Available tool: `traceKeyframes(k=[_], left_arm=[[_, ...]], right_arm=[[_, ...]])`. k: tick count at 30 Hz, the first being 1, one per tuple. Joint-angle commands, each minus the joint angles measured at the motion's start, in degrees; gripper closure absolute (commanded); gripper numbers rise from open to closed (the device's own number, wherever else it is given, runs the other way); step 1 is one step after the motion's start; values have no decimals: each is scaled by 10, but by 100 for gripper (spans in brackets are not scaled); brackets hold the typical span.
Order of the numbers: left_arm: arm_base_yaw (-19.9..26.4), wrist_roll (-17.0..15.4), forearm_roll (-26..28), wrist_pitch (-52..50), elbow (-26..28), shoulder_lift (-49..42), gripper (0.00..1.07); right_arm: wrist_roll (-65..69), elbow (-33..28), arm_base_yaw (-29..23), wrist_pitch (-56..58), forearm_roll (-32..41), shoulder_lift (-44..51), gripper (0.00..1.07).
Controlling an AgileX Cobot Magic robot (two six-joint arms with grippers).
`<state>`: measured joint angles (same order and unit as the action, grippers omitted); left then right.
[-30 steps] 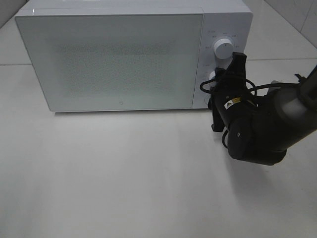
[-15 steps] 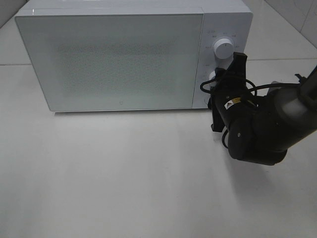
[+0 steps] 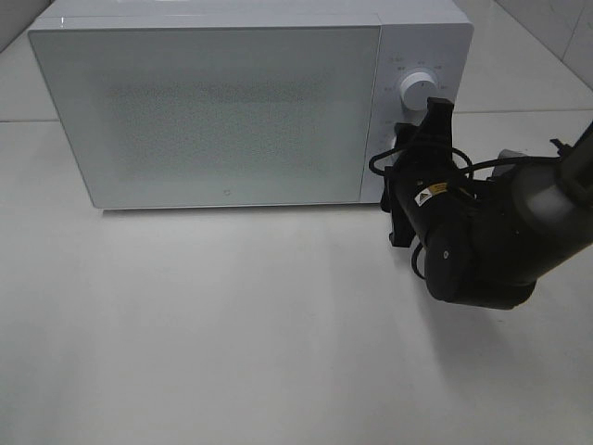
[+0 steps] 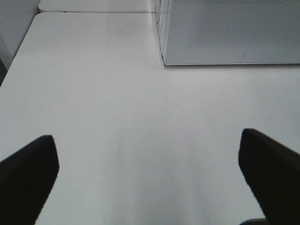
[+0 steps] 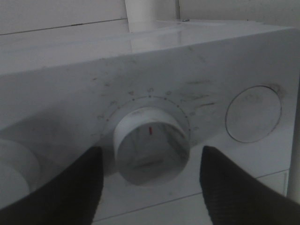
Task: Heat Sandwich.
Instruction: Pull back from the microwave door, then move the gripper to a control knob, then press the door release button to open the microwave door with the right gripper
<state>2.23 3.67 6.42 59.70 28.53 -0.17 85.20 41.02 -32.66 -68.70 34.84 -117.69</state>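
The right gripper [image 3: 417, 134] is spread apart around the microwave's [image 3: 213, 111] lower dial [image 5: 150, 145], which is not touched. The left gripper [image 4: 150, 180] is held wide apart over the table [image 4: 93, 93]. The sandwich's place cannot be told.

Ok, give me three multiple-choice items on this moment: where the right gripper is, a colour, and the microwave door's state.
1. The right gripper is: A) straddling a dial on the microwave's control panel; B) on the microwave's top; C) on the table.
2. The dial's marker line is: A) blue; B) red; C) green.
3. The microwave door is: A) wide open; B) removed; C) shut.
Answers: A, its fingers flank the dial; B, a red tick shows on its face; C, the door sits flush.
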Motion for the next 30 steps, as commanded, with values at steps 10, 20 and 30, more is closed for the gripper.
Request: traceKeyframes(k=[10,20,30], left_arm=[[1,-1,1,-3,-2,-17,5],[1,-1,1,-3,-2,-17,5],[1,-1,1,-3,-2,-17,5]], right_arm=[[-25,1,0,-2,-31,20,29],[-37,-38,0,21,-35,44,31],[-160,-112,0,104,-69,114,31]])
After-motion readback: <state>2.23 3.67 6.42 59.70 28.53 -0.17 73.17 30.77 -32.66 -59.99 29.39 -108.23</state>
